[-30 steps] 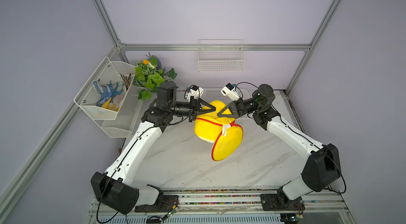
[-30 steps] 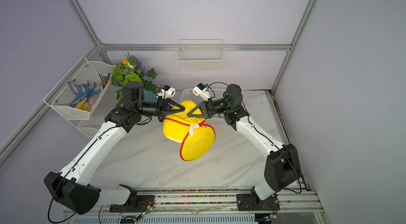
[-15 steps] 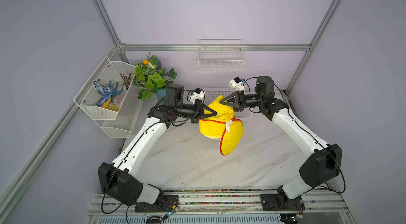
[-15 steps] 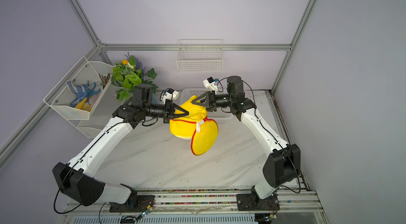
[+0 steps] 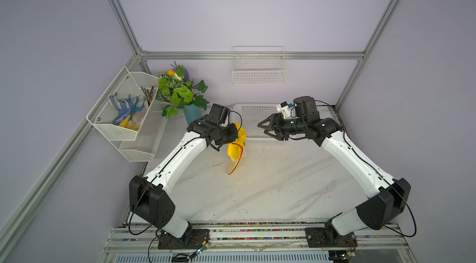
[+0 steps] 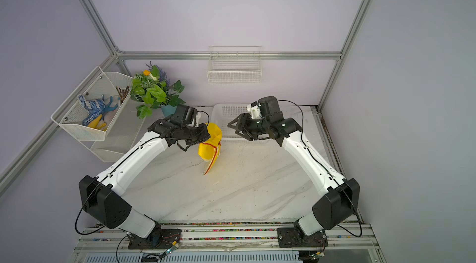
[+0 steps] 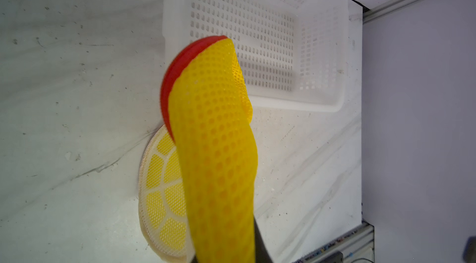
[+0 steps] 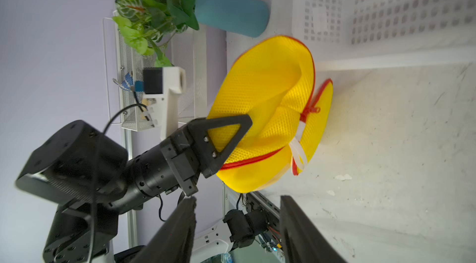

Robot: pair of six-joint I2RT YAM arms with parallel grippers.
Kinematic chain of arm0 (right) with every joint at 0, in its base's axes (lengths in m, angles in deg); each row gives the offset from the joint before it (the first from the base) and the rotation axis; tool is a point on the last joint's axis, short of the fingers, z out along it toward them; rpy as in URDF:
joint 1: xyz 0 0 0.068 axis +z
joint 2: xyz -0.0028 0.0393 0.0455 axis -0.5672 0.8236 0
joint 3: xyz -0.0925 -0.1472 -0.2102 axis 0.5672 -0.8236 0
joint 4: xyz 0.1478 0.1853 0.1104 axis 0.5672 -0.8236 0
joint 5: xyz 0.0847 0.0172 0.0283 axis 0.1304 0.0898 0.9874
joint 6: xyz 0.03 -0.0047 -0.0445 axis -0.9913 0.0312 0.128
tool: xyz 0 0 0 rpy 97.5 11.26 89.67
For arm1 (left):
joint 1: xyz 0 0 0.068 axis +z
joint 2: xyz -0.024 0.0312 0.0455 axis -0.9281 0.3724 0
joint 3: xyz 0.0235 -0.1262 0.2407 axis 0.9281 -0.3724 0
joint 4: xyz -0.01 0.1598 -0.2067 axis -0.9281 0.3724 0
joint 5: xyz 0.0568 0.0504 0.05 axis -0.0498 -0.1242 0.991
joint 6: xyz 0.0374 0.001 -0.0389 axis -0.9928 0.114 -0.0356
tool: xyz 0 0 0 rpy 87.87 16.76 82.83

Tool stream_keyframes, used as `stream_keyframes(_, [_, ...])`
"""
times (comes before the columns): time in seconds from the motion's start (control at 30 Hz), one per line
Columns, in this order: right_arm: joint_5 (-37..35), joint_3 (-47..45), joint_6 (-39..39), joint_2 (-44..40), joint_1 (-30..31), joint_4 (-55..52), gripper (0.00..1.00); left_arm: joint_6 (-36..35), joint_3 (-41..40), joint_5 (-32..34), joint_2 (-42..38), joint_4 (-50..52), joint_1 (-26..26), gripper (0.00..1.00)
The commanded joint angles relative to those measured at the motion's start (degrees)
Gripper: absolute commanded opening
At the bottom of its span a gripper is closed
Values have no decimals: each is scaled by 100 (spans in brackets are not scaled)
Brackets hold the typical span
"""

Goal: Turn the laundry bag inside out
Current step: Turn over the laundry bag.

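The laundry bag (image 5: 235, 145) (image 6: 209, 144) is bright yellow mesh with red zipper trim and a white tab. It hangs crumpled above the marble table, and its round lid panel (image 7: 162, 197) droops to the tabletop. My left gripper (image 5: 235, 132) (image 8: 246, 122) is shut on a fold of the bag's mesh. In the left wrist view the fabric (image 7: 216, 145) hides the jaws except for one dark finger (image 7: 260, 246). My right gripper (image 5: 261, 129) (image 6: 231, 129) (image 8: 237, 198) is open and holds nothing, a short way right of the bag.
A white perforated basket (image 5: 257, 105) (image 7: 340, 42) sits behind the bag, under the right gripper. A plant in a blue vase (image 5: 192, 116) stands at the back left beside a wire wall rack (image 5: 123, 130). A wire basket (image 5: 258, 73) hangs on the back wall.
The right gripper has opened, let go of the bag and drawn back to the right. The left gripper has shut on the bag, which now hangs from it alone, further left.
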Motion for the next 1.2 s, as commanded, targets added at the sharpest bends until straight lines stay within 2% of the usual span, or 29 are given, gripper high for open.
stream_keyframes(0.0, [120, -495, -1275, 273, 46, 736, 59, -95, 628, 791, 137, -477, -100, 0])
stream_keyframes(0.17, [383, -1138, -2582, 468, 112, 2292, 62, -55, 393, 804, -48, -948, -327, 0])
stream_keyframes(0.33, [506, -1100, -3384, 911, 207, 3194, 63, -84, 114, 634, -291, -1288, -505, 0])
stream_keyframes(0.53, [610, -759, -3876, 1318, 322, 3635, 63, -209, -100, 667, -445, -1497, -661, 0])
stream_keyframes(0.7, [776, -894, -4617, 1362, 456, 4381, 63, -417, -8, 743, -347, -1472, -743, 0])
stream_keyframes(0.8, [850, -1193, -5381, 1251, 484, 5089, 63, -584, -43, 852, -321, -1459, -776, 0])
stream_keyframes(0.9, [910, -1245, -5497, 1174, 507, 5137, 62, -688, -82, 928, -287, -1446, -802, 0])
stream_keyframes(0.97, [891, -1334, -5602, 1202, 564, 5275, 57, -689, -74, 911, -255, -1463, -806, 0])
stream_keyframes(1.0, [861, -1406, -5668, 1249, 594, 5406, 48, -689, -57, 888, -234, -1488, -806, 0])
stream_keyframes(1.03, [842, -1443, -5627, 1292, 615, 5417, 32, -695, -24, 875, -217, -1507, -820, 0])
stream_keyframes(1.1, [772, -1563, -5548, 1308, 634, 5401, 8, -706, 63, 890, -206, -1537, -824, 0])
stream_keyframes(1.13, [778, -1621, -5493, 1312, 635, 5391, 0, -713, 99, 921, -221, -1578, -824, 0])
stream_keyframes(1.17, [790, -1670, -5407, 1301, 643, 5344, 0, -715, 118, 948, -240, -1638, -824, 0])
